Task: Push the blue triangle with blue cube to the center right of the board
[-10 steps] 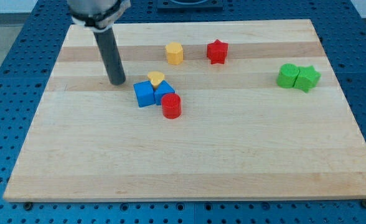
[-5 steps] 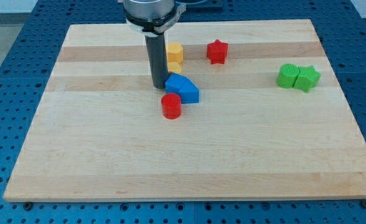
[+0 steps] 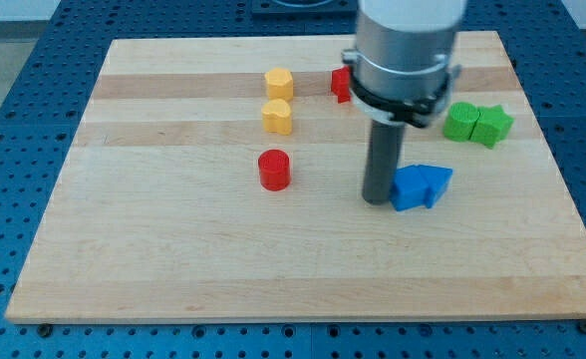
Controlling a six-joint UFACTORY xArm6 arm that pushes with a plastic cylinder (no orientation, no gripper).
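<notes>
Nearest the view's bottom, the pale wooden board (image 3: 273, 279) on the blue pegged desk (image 3: 14, 199) carries nothing in its front strip. Further up, a red cylinder (image 3: 274, 170) stands alone left of middle, well apart from the work. To its right my tip (image 3: 377, 199) sits at board level, touching the left face of the blue cube (image 3: 407, 187); the blue triangle (image 3: 435, 182) is pressed against the cube's right side, so the two lie in a short row with the rod behind them, which suits a push toward the view's right. The pair lies right of the board's middle, near but not yet at the centre-right edge. This arm has no claw, so there is nothing to be apart or together; the rod simply leans on the cube. It hangs straight down from a broad grey wrist that hides part of the red star (image 3: 341, 83). Beyond, a yellow heart-like block (image 3: 277, 116) and a yellow hexagon (image 3: 278, 84) stand one above the other, and two green blocks (image 3: 477, 123) touch each other near the right edge, above the pair's likely path.
</notes>
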